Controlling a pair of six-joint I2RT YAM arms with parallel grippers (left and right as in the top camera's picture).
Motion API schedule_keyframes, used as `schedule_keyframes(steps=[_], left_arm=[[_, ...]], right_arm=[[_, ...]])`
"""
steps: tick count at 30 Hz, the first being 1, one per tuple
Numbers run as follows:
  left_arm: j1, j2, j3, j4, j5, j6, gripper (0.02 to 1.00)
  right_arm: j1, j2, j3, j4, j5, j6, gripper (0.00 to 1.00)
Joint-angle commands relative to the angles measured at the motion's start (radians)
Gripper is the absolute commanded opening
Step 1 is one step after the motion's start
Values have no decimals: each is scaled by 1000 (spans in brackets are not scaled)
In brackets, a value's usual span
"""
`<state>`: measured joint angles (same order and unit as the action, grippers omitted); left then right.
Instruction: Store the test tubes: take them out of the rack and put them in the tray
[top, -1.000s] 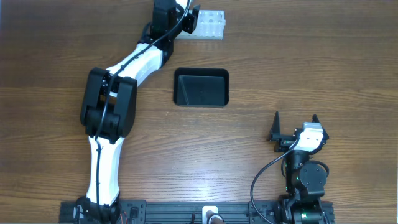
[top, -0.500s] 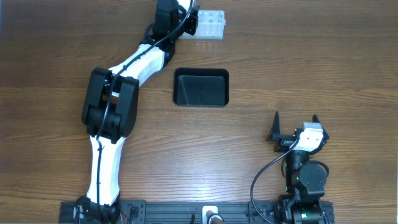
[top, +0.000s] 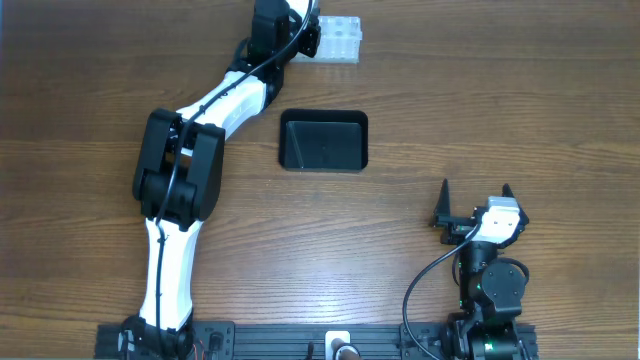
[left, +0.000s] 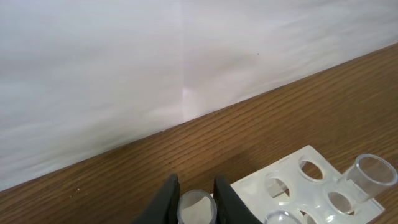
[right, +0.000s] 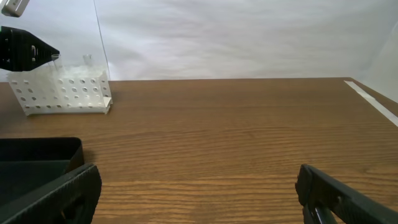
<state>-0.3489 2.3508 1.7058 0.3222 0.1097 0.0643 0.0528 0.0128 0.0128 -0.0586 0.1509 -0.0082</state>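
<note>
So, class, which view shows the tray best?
The top view: it looks straight down on the tray, so its whole rim and bare inside show. The right wrist view catches just one end of it, seen from the side.

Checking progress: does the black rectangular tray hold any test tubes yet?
No, the black rectangular tray has a bare floor with nothing lying in it.

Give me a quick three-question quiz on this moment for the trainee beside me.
1. True or false: the tray is empty.
2. The left gripper, fingers flanking a test tube, is at: A the rack; B the tray; C bare table.
3. Fill in: the right gripper fingers stand ___.

Key: 1 true; 2 A; 3 open.
</note>
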Motion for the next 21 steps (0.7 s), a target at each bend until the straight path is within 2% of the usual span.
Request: schedule_keyframes(steps=[1,10,21], left_arm=[[-1,21,23,4,13,10,172],[-1,-42,23,6,13,10,145],[-1,-377,23,-32,13,11,132]], right_arm=[[-7,-8,-8,-1,-8,-8,993],[-7,-8,-8,-1,-8,-8,993],[-7,-8,-8,-1,-8,-8,993]])
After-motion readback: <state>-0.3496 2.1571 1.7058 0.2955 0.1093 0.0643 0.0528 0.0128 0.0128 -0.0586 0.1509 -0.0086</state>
